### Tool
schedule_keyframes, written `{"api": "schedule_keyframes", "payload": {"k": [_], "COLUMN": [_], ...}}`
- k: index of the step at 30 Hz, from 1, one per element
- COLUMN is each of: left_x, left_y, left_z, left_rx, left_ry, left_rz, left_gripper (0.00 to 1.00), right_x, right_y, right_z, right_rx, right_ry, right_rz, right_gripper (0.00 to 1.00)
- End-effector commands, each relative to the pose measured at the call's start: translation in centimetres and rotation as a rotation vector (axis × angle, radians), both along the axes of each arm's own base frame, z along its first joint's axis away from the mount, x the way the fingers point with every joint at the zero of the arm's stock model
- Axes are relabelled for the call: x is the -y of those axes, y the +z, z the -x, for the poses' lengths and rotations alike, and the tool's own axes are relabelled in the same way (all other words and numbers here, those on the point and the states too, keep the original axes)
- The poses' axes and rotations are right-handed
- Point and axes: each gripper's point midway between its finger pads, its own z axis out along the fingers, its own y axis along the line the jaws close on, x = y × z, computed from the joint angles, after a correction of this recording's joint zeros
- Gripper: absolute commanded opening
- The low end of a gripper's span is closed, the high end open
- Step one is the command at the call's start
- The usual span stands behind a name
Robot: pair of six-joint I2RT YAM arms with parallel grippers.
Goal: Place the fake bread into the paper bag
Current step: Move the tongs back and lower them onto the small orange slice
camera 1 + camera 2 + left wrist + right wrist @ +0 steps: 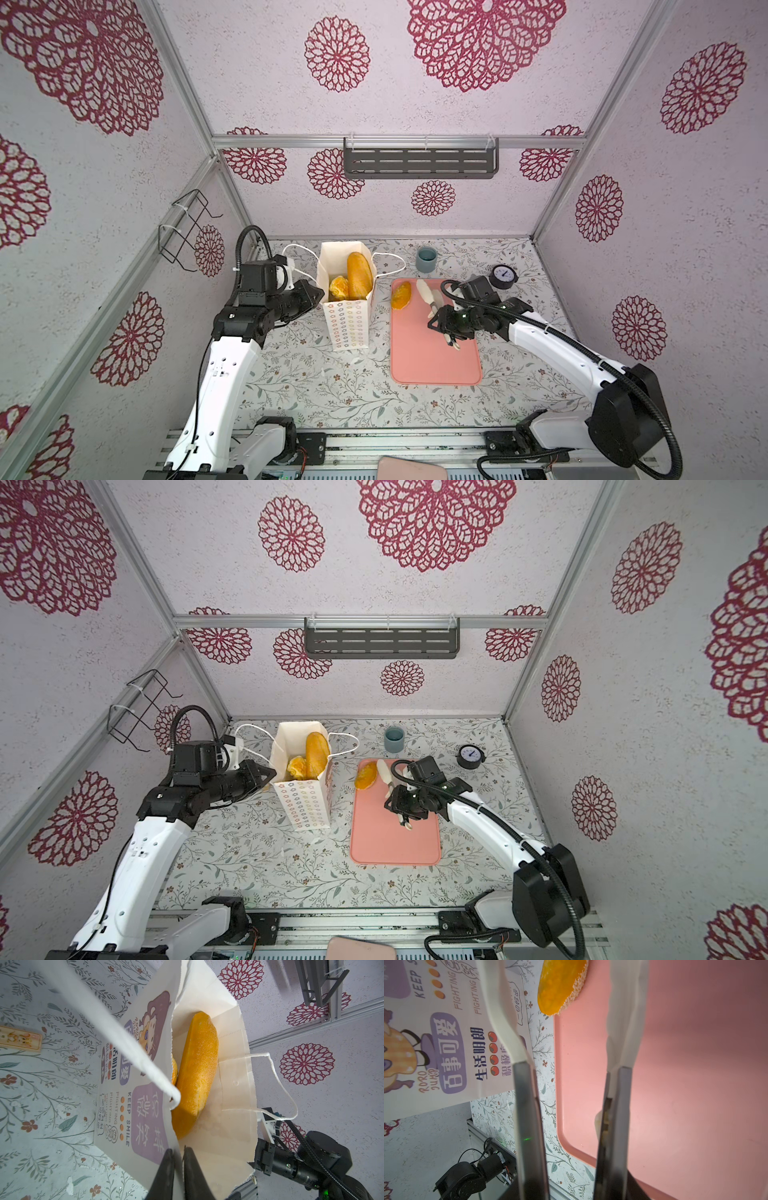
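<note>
The white paper bag (349,324) (308,806) stands upright left of the pink tray (432,365) (390,845). Inside it are a long loaf (359,276) (197,1072) and an orange bun (338,287) (297,766). My left gripper (318,293) (178,1152) is shut on the bag's rim. Another bun of fake bread (401,295) (560,991) lies on the tray's far left corner. My right gripper (442,322) (571,1167) holds metal tongs (428,293) (525,1105). Their white tips are spread, empty, just right of that bun.
A teal cup (427,258) and a round black gauge (503,277) stand behind the tray. A small wooden block (19,1041) lies on the table left of the bag. A grey shelf (419,160) hangs on the back wall and a wire rack (183,228) on the left wall.
</note>
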Motion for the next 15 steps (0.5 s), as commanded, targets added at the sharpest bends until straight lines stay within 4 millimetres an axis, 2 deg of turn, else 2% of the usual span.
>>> {"api": "schedule_keyframes", "payload": {"k": [1, 15], "left_x": [0.4, 0.5], "left_y": [0.4, -0.5], "left_z": [0.1, 0.4], "left_rx": [0.025, 0.021], "left_ry": [-0.015, -0.02], "left_rz": [0.006, 0.018], "left_gripper": [0.14, 0.14], "right_x": [-2.2, -5.9], "right_y": [1.6, -2.0], "right_z": [-1.3, -3.8], "right_rx": [0.033, -0.052], "right_ry": [0.025, 0.085], "right_rz": [-0.108, -0.066], "right_gripper": [0.49, 0.53]}}
